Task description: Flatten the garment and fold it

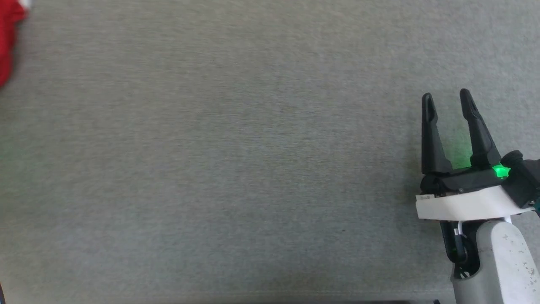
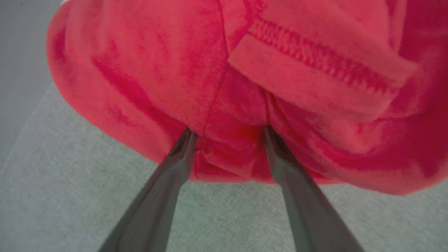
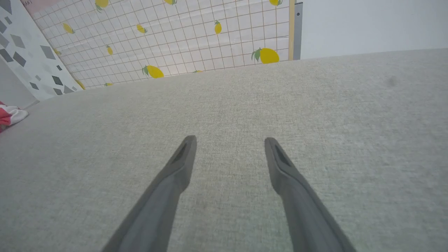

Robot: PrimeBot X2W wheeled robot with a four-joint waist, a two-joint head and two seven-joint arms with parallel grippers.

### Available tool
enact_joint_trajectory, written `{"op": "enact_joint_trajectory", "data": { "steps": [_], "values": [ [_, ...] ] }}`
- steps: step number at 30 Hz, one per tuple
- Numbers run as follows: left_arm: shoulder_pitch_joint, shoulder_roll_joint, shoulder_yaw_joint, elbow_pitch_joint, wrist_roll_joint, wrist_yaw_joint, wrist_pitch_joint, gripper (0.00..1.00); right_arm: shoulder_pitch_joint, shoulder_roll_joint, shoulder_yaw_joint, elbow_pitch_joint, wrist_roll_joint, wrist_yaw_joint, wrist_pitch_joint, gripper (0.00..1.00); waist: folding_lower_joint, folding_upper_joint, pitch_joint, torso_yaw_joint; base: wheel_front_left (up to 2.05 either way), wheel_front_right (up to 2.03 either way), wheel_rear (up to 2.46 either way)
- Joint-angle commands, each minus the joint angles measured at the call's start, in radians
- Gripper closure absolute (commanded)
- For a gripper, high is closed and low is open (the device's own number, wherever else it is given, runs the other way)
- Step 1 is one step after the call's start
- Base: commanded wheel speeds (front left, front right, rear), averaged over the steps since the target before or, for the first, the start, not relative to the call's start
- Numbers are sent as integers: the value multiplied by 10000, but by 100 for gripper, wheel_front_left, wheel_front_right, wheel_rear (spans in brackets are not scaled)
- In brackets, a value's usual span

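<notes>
The garment (image 2: 224, 70) is a crumpled heap of bright red cloth with a stitched hem, close up in the left wrist view. My left gripper (image 2: 227, 134) is open, its fingertips spread and pressed against the lower edge of the heap, a fold of red cloth between them. In the head view a strip of the garment (image 1: 7, 38) shows at the far upper left edge. My right gripper (image 1: 447, 99) stands open at the lower right over bare grey cloth surface, far from the garment. In the right wrist view the right gripper (image 3: 229, 141) holds nothing, and a bit of the garment (image 3: 10, 115) lies far left.
The grey fabric-covered table (image 1: 236, 152) spreads wide between the two arms. Its left edge shows in the left wrist view (image 2: 24, 115). Beyond the far edge stands a lemon-patterned grid board (image 3: 196, 35) and a grey-diamond panel (image 3: 28, 56).
</notes>
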Motion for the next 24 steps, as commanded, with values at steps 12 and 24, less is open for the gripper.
{"op": "enact_joint_trajectory", "data": {
  "steps": [12, 24],
  "values": [
    [1051, -121, -149, -1102, 97, 536, 681, 100, -53, 5, -128, 81, 11, -17, -58, 0, -1, 0, -30, -534, 0, 0, 0],
    [248, -253, -411, -310, 1464, -1042, -6308, 100, 855, 5, -270, 586, 50, -17, -58, 0, -1, 0, -3226, 76, 0, 0, 0]
  ]
}}
